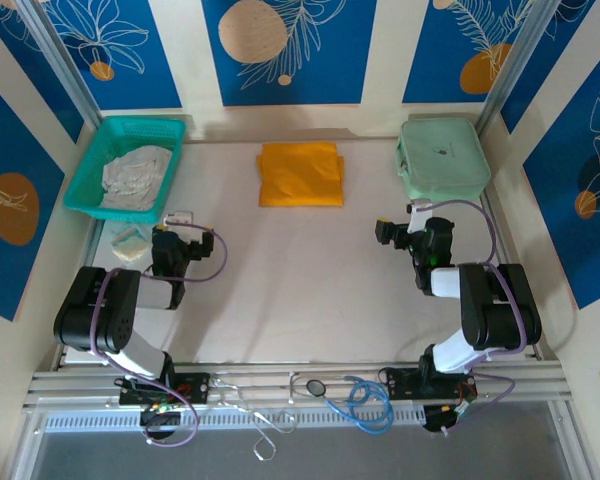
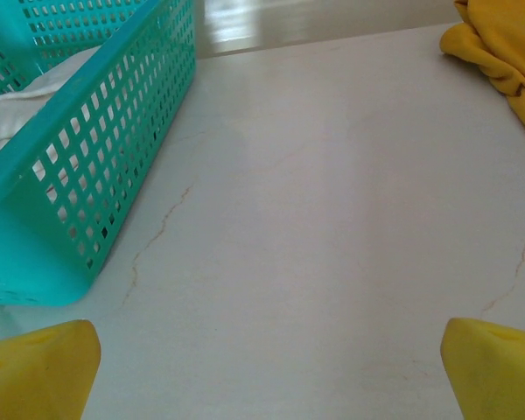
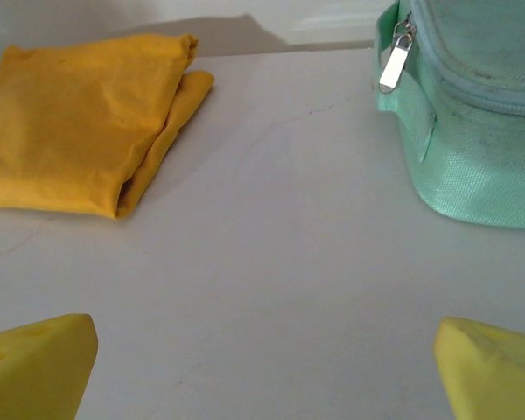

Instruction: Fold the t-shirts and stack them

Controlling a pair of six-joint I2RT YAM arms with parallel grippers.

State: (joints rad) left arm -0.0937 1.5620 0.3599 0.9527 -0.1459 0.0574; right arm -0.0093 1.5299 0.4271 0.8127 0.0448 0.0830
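Black arms [image 1: 108, 312] with white links and looping purple cables [image 1: 220, 262]; yellow fingers [image 2: 37, 369], possibly rubber-tipped

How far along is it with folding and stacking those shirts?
Done: the orange t-shirt lies folded near the back of the table. In hand: nothing; the left hand and right hand are both open and empty. Left: the pale garment lies crumpled in the teal basket; it needs lifting out, folding and stacking with the orange one.
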